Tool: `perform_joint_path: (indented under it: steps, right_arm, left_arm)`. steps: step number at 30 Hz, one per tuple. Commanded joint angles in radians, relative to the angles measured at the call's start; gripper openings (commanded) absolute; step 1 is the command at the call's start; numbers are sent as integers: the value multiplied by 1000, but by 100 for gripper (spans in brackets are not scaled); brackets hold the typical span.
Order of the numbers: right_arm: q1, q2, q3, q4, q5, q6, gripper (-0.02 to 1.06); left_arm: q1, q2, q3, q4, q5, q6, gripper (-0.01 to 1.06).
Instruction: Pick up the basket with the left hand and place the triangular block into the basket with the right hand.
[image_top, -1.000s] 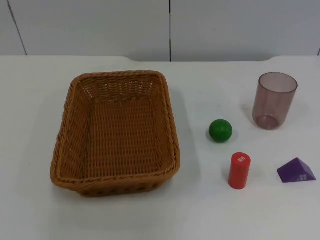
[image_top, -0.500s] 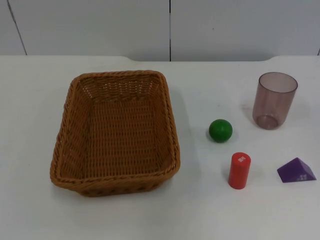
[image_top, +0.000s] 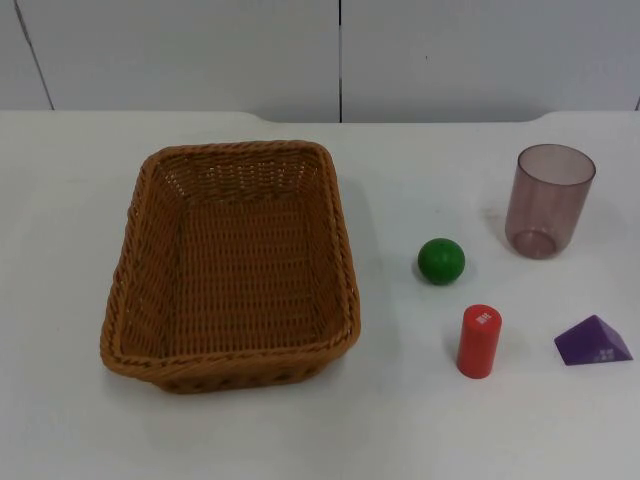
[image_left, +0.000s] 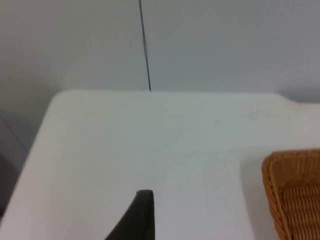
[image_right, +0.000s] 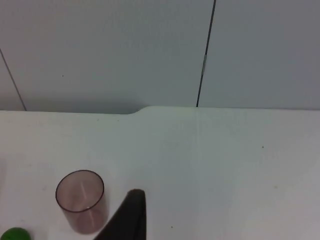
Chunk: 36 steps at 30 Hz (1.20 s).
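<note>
Task not yet started, by the look of it. Wicker basket (image_top: 232, 265) sitting flat on the white tabletop (image_top: 400, 420), left of centre in the top view, nothing inside, nothing gripping it. Corner of the basket rim (image_left: 292, 192) also seen from the left wrist. Purple triangular block (image_top: 592, 341) lying at lower right of the top view, near the right edge, well apart from the basket.

Step in hand, as a judgement: approach phase, before any grasp. Next move likely calls for bringing the left end effector (image_left: 142, 215) over to a basket wall, probably the near or left rim, closing on the weave and lifting level; only then reaching the right end effector (image_right: 131, 215) down to the purple block, past the distractors. Sloped faces on the block, so grip on its flat sides looks safer.

One black fingertip visible for each end effector, hovering above bare tabletop; spread or pressed together: cannot tell for either.

Distractors between basket and block: green ball (image_top: 441, 261) just right of the basket, red cylinder (image_top: 478, 341) upright below it, translucent purple-tinted cup (image_top: 548, 200) upright at upper right. Cup (image_right: 80, 200) and ball edge (image_right: 15, 234) also seen from the right wrist.

Writing: small white mark on top of the red cylinder and on the block's face, not legible. No brands readable.
</note>
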Motion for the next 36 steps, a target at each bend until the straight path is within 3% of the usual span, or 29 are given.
perform_joint_path:
  steps: [1,4,9,13,17,22,29,36]
  right_arm:
    - [5,1,-8,-6,-7,-17,105]
    - [5,1,-8,-6,-3,-17,105]
    - [5,1,-8,-10,-1,-34,105]
    - [5,1,-8,-13,10,-35,105]
    - [5,1,-8,-13,30,-46,105]
    - [5,1,-8,-13,32,-46,105]
    - [5,1,-8,-13,32,-51,105]
    - [5,1,-8,-13,37,-64,105]
  left_arm:
    - [-4,30,-7,-26,-10,-2,105]
    - [-10,86,-7,-66,-10,27,105]
    - [-99,242,-7,-83,-41,70,105]
    - [-222,432,-7,-92,-124,68,105]
    - [-263,533,-14,-121,-151,68,105]
    - [-270,674,-111,-128,-92,69,105]
    - [-270,792,-230,-124,-84,109,105]
    - [-261,920,-241,-126,-84,109,105]
